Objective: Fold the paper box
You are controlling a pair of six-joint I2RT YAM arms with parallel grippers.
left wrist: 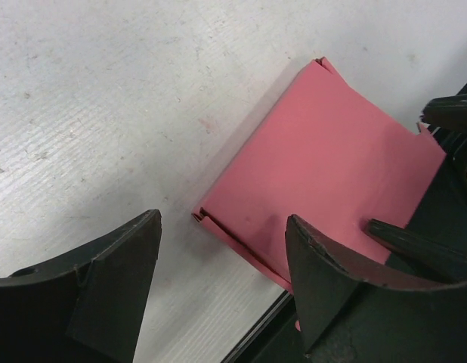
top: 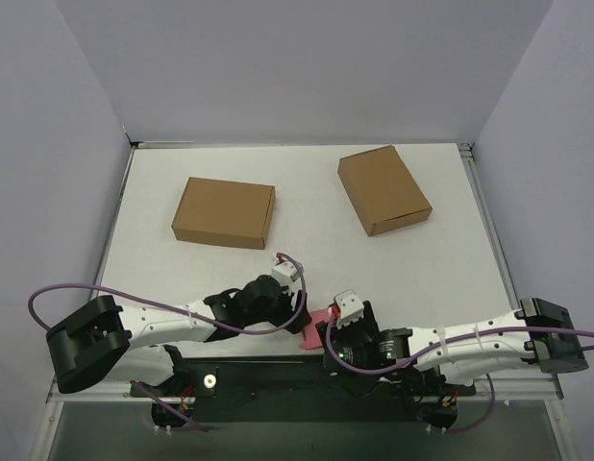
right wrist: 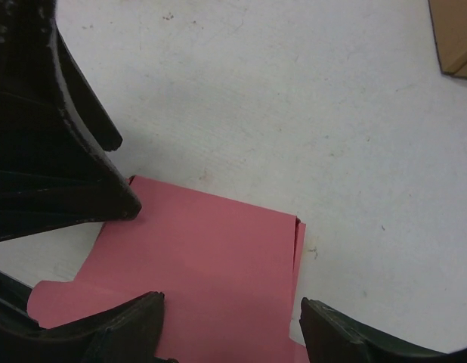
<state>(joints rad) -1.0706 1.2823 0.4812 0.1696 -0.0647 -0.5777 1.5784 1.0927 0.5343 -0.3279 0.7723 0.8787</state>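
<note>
left claw (left wrist: 224, 227) spread, astride corner of paper box (left wrist: 324, 166); right claw (right wrist: 232, 306) spread too, nothing pinched. we find box flat on desk (top: 326, 250) at near edge, between both claws: placed, we judge, so each reaches one side.

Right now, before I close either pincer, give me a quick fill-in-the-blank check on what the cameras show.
1. The paper box is ____ in colour.
2. It lies on the table ____ the left pincer and the right pincer.
3. Both pincers have their jaws ____.
4. Farther back sit ____ brown cardboard boxes.

Missing words: pink; between; open; two.
</note>
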